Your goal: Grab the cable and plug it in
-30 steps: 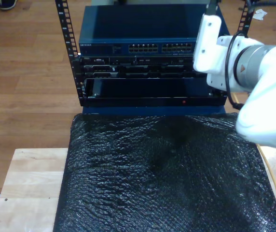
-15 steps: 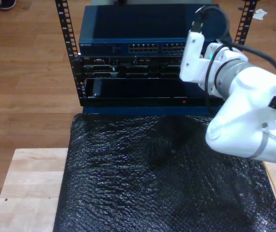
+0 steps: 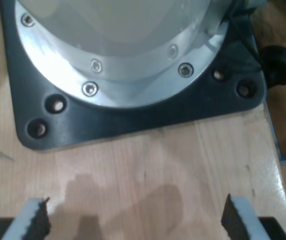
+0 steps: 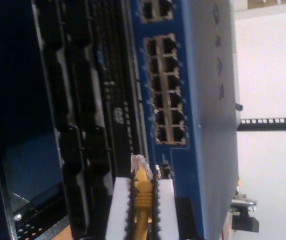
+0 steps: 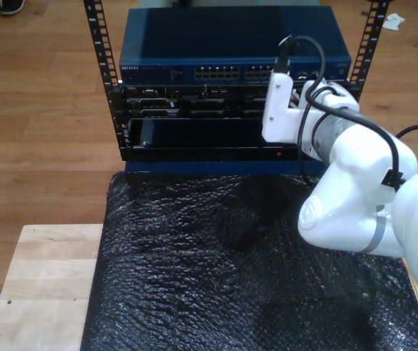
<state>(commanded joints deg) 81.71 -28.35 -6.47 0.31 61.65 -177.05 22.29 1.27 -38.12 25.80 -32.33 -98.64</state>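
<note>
Yellow cable (image 4: 142, 192): my second gripper (image 4: 142, 200) is pinching it, clear plug tip nearing the blue switch (image 4: 203, 100).
First gripper (image 3: 135, 220): hanging spread wide over the wooden desk (image 3: 148, 170).

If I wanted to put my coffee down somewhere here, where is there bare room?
The black bubble wrap lies bare toward the exterior view's left, as does the wooden table edge beside it. It's crowded at the exterior view's right, where the white arm reaches to the rack.
</note>
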